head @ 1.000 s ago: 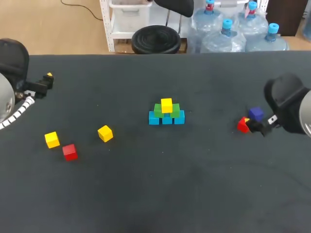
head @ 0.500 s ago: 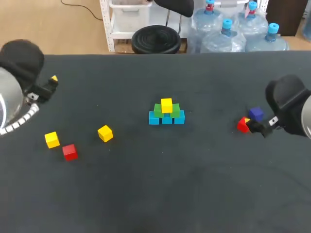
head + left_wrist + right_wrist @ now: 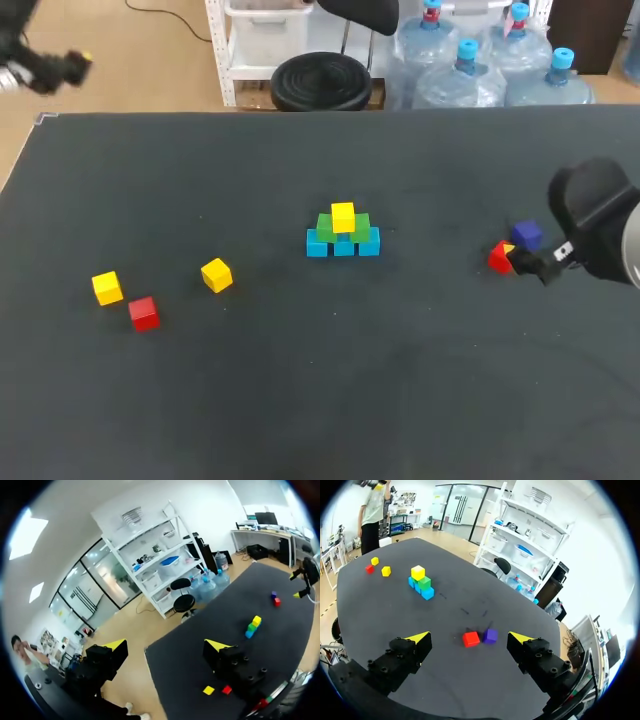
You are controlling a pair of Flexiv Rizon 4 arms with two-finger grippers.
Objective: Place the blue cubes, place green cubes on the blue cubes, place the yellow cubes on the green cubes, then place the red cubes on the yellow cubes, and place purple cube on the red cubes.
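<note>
A stack stands mid-table: three blue cubes (image 3: 343, 244) in a row, green cubes (image 3: 343, 227) on them, one yellow cube (image 3: 343, 214) on top. Two loose yellow cubes (image 3: 107, 288) (image 3: 216, 274) and a red cube (image 3: 144, 313) lie at the left. At the right, a second red cube (image 3: 499, 258) touches a purple cube (image 3: 527, 235). My right gripper (image 3: 515, 257) hangs open well above the table, short of that pair; in the right wrist view the red cube (image 3: 470, 639) and purple cube (image 3: 490, 635) lie ahead of the right gripper (image 3: 469, 637). My left gripper (image 3: 165, 645) is open, empty, high beyond the far-left corner (image 3: 60, 68).
The dark table (image 3: 400, 380) has broad bare cloth at the front and between the stack and the cubes on either side. In the left wrist view the stack (image 3: 251, 626) is far ahead and my right arm (image 3: 305, 575) is at the table's far end.
My left arm has swung up and away from the table's left edge to beyond the far-left corner. The right arm and all cubes have stayed put.
</note>
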